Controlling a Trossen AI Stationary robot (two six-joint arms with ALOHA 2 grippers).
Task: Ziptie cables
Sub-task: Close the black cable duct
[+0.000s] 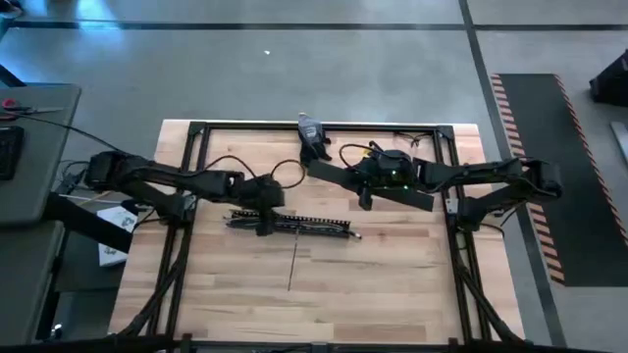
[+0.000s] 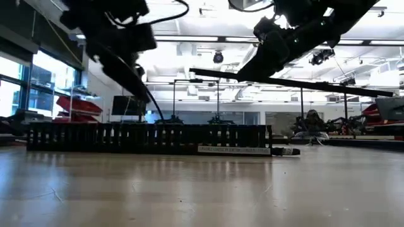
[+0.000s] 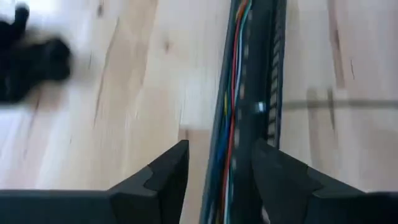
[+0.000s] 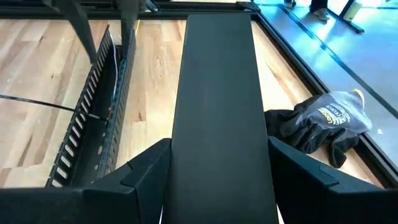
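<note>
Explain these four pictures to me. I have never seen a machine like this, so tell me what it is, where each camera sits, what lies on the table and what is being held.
This is a robot with two dark arms at a wooden table. One camera looks straight down, one sits at table height, and one rides on each wrist. On the table lies a long black comb-edged duct with thin coloured cables running inside it, plus a thin dark strip and a glove. The left gripper is open, its fingers astride the duct and cables. The right gripper holds the flat black lid strip above the table.
</note>
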